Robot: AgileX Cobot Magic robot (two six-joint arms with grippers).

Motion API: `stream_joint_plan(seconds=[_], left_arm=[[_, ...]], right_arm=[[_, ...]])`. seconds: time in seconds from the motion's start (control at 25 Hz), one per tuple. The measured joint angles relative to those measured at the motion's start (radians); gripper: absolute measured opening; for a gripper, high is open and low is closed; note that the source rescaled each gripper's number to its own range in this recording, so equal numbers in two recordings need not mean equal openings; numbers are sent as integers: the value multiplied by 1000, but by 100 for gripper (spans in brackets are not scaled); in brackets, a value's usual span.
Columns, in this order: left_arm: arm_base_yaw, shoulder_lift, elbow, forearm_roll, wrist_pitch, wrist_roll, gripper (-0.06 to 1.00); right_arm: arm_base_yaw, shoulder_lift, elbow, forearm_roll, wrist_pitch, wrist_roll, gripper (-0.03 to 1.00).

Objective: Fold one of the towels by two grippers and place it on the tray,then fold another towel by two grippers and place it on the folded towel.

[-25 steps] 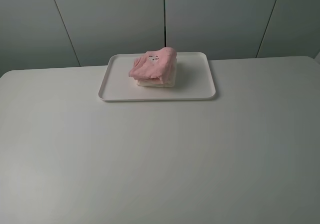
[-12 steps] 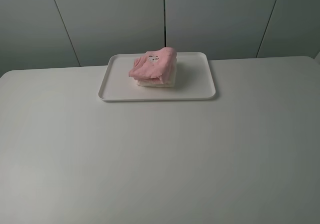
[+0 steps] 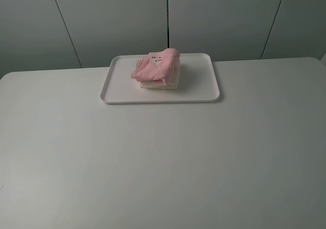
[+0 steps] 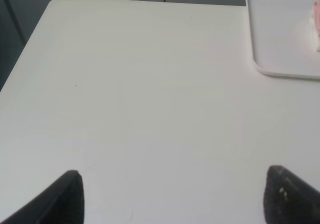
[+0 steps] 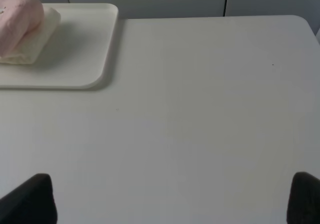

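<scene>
At 12 o'clock on the white table [image 3: 163,157], the tray [image 3: 198,88] holds the pink towel [image 3: 155,66] stacked on the cream towel [image 3: 159,83], as the task wants. Both grippers, left [image 4: 172,196] and right [image 5: 172,199], hang clear, fingers spread, empty.

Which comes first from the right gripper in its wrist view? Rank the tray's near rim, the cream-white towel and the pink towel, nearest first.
Measured from the right gripper, open over bare table:
1. Tray, its rounded near corner closest.
2. Cream-white towel, lying on the tray, bottom of the stack.
3. Pink towel, on top of the cream-white one, reaching farther back.
</scene>
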Motion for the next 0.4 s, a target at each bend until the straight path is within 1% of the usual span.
stream_joint_plan(seconds=[0.4], left_arm=[[0,0,0,0,0,0,93]], right_arm=[[0,0,0,0,0,0,100]])
